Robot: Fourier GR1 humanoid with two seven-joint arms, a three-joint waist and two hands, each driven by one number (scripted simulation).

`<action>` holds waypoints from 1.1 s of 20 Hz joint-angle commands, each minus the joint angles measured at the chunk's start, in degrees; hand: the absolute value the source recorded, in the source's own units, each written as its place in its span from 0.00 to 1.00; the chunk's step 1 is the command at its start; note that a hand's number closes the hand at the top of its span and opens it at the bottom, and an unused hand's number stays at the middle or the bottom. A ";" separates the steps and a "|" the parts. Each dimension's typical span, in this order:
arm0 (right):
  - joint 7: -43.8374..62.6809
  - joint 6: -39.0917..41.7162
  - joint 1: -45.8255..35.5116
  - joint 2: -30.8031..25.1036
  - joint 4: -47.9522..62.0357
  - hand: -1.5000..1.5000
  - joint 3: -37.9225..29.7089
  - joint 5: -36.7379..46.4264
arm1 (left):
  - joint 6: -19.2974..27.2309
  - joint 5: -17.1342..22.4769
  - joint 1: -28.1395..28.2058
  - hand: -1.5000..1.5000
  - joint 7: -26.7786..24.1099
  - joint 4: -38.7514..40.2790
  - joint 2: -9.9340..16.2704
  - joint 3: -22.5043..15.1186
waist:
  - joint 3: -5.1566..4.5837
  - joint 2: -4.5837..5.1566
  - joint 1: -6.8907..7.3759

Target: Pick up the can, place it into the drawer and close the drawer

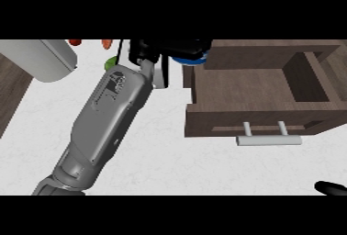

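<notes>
the left hand point(163, 49) is curled round the blue can point(190, 58), up by the open drawer point(254, 87). the can still must go in, then the drawer must be shut.

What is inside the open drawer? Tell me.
The drawer shows only bare dark walls and floor; its near part is hidden. The can sits outside, in the left hand.
</notes>
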 commanded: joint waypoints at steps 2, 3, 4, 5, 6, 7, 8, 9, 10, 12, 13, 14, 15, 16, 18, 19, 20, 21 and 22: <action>3.23 -1.46 -1.23 0.42 -2.28 0.00 2.40 2.22 | 1.94 0.14 -9.20 1.00 1.10 7.02 -0.08 0.18 | -0.02 0.17 -0.30; 1.76 -2.55 -2.31 1.46 0.32 0.00 3.04 3.60 | 2.42 1.87 -10.47 1.00 1.96 8.20 -0.08 -1.45 | -0.01 0.22 -0.37; 1.31 -1.08 -2.12 -0.64 -0.14 0.00 -0.83 -0.57 | 4.39 3.42 -12.33 1.00 2.38 9.84 -0.08 -2.44 | 0.01 0.21 -0.90; -0.73 -1.06 -1.25 0.51 0.91 0.00 0.84 1.75 | 5.00 1.02 -16.29 1.00 5.56 9.31 -0.08 0.44 | 0.02 0.16 -0.43; 3.59 -1.15 1.21 1.46 -4.39 0.00 2.50 1.32 | 7.37 3.35 -15.97 1.00 6.06 9.23 -0.08 -3.81 | 0.00 0.05 -1.04; -1.05 -0.44 -1.26 -0.24 0.99 0.00 -0.49 0.20 | 4.53 2.94 -18.88 1.00 2.85 15.83 -0.08 0.09 | 0.04 0.44 -1.24; 2.04 0.31 -1.63 -1.88 -0.88 0.00 -2.36 -3.38 | 6.08 4.93 -17.28 1.00 5.47 12.28 -0.08 -3.34 | 0.02 0.13 -0.89; -0.78 -0.74 0.81 1.33 -1.23 0.00 0.97 1.40 | 6.69 4.74 -18.86 1.00 4.26 15.23 -0.08 -3.21 | 0.03 0.24 -1.01; -0.46 -0.32 -3.04 -1.25 1.78 0.00 -0.75 -0.30 | 8.39 6.11 -22.85 1.00 4.63 18.58 -0.08 -5.71 | 0.09 0.63 -2.44; 5.68 -1.11 -2.94 -1.13 -4.40 0.00 1.50 -0.21 | 8.45 7.84 -23.78 1.00 3.66 19.78 -0.08 -6.17 | 0.02 0.41 -2.21; 2.37 -1.81 -2.92 0.90 -1.73 0.00 4.00 3.17 | 8.28 8.96 -23.91 1.00 1.97 21.57 -0.08 -7.22 | 0.04 0.55 -2.03; 2.79 0.41 -0.23 -1.06 -3.30 0.00 -0.14 -1.57 | 7.34 8.07 -26.77 1.00 3.67 23.49 -0.08 -4.98 | 0.07 0.49 -2.38; -1.04 0.08 -1.66 -0.08 1.51 0.00 0.89 0.48 | 8.94 10.64 -26.11 1.00 2.68 23.24 -0.08 -7.81 | 0.09 0.57 -2.25; 5.22 -2.40 -3.02 -0.24 -4.15 0.00 2.21 1.98 | 7.90 9.55 -28.09 1.00 3.72 25.33 -0.08 -5.52 | 0.03 0.50 -1.88; 0.60 -1.15 -0.87 1.82 -2.44 0.00 4.35 3.27 | 7.80 11.52 -25.83 1.00 -0.36 26.88 -0.08 -8.43 | 0.07 0.65 -2.28; 4.11 -1.07 -3.53 -1.16 -1.90 0.00 0.79 -0.45 | 9.63 11.89 -30.02 1.00 1.14 29.14 -0.08 -8.44 | 0.11 0.86 -3.38; 1.94 -1.79 -5.93 -0.59 2.18 0.00 2.16 1.70 | 10.18 12.46 -30.36 1.00 0.82 30.13 -0.08 -9.48 | 0.13 1.07 -3.22; 2.78 -1.14 -5.03 -1.67 0.02 0.00 0.21 -0.38 | 8.69 11.64 -30.98 1.00 -0.45 31.99 -0.08 -7.73 | 0.11 0.94 -2.95; 5.17 -0.36 -5.38 -3.26 -1.49 0.00 -0.85 -2.48 | 10.76 13.71 -28.64 1.00 -1.23 31.40 -0.08 -11.02 | 0.13 0.97 -4.29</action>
